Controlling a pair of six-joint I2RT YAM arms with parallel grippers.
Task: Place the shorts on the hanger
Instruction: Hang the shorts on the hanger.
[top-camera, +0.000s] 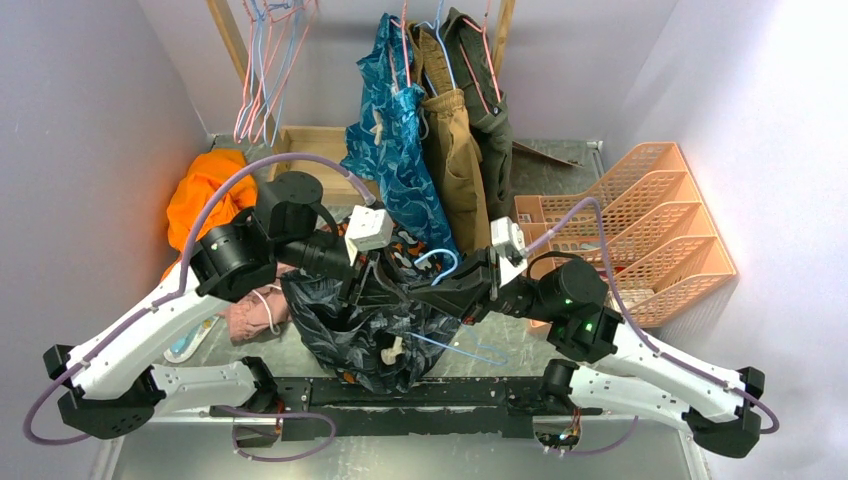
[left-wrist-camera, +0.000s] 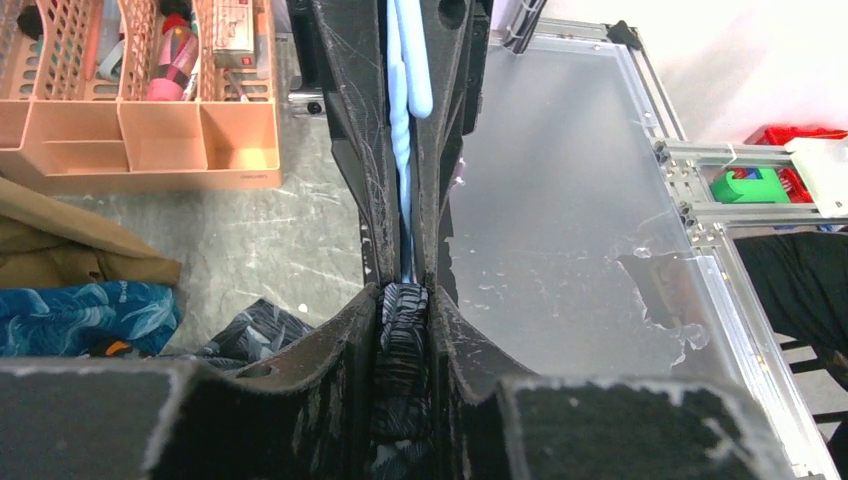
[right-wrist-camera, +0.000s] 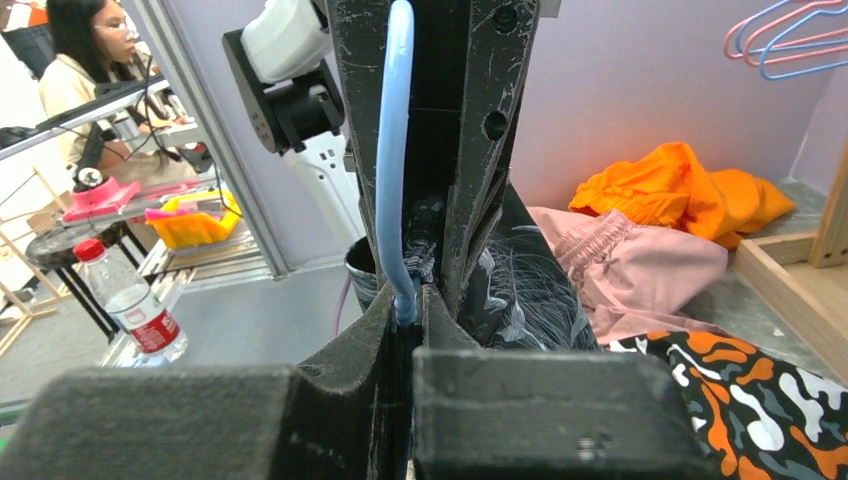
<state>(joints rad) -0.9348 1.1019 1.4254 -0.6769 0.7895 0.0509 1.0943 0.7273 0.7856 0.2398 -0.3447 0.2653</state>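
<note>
Grey, scratched tabletop (left-wrist-camera: 270, 240) lies under both of my arms. My left gripper (left-wrist-camera: 403, 300) is clenched on a bunched fold of the shorts (left-wrist-camera: 403, 350); the dark cloth with its pale streaky print fills the gap between the pads. Tip to tip with it, my right gripper (right-wrist-camera: 405, 312) is pinched on the light-blue wire of the hanger (right-wrist-camera: 392, 160), which runs up past the opposing fingers. In the top view the shorts sag in a heap at lower centre of the frame. The hanger's hook curls up at the centre and one arm of the wire pokes out to the lower right of the cloth. Whether the other arm is already inside the fabric I cannot tell.

I judge the step in hand to be threading the wire into the shorts. To do it well I would hold the fabric pinch firm and lift it so the waist hangs open, then feed the wire in level, in small moves — the two sets of fingers are nearly touching and could knock each other or drag the cloth loose. The cream drawstring (top-camera: 392, 350) dangles close to the wire and may snag.

Further out sit a peach organiser tray (top-camera: 650, 215), an orange garment (top-camera: 205, 195), a pink garment (right-wrist-camera: 640, 280) and blotchy black-orange-white shorts (right-wrist-camera: 770, 400). A water bottle (right-wrist-camera: 130, 310) at lower left of the right wrist view carries a red label, but its lettering is too small to read — I find no other legible writing.
</note>
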